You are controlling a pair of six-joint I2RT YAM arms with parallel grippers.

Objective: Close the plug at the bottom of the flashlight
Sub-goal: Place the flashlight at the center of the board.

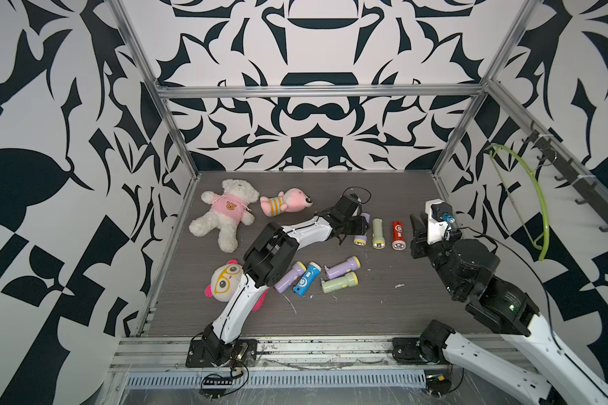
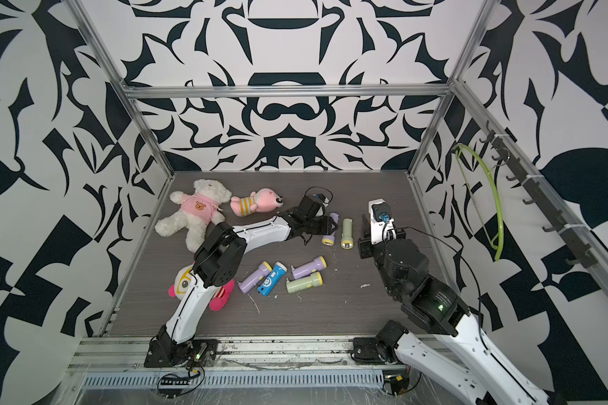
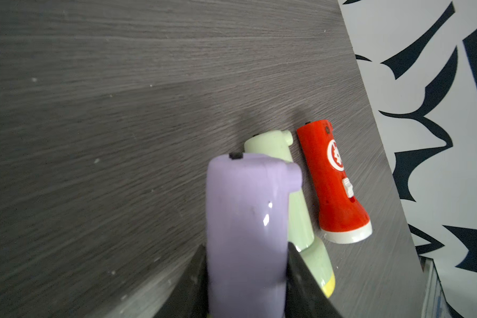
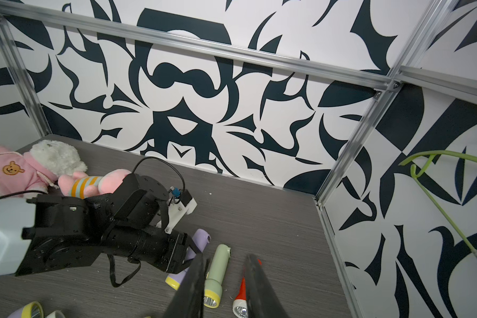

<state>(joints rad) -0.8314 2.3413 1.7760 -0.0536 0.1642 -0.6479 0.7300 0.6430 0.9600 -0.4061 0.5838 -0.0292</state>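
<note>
A purple flashlight (image 3: 245, 209) lies on the dark table, and my left gripper (image 3: 245, 256) is shut on its body. Its bottom end (image 3: 248, 165) points away from the wrist camera, with a rounded lug at one side; I cannot tell whether the plug is shut. In both top views my left gripper (image 1: 357, 226) (image 2: 325, 224) covers most of this flashlight (image 1: 360, 238) (image 2: 329, 238). My right gripper (image 1: 420, 228) (image 4: 226, 261) hovers open and empty above the red flashlight (image 1: 398, 235).
A green flashlight (image 1: 378, 233) lies between the purple and red ones. Several more flashlights (image 1: 316, 277) lie mid-table. A white bear (image 1: 223, 212), a pink plush (image 1: 288, 205) and a glasses plush (image 1: 225, 280) lie to the left. A green hanger (image 1: 527, 196) hangs on the right wall.
</note>
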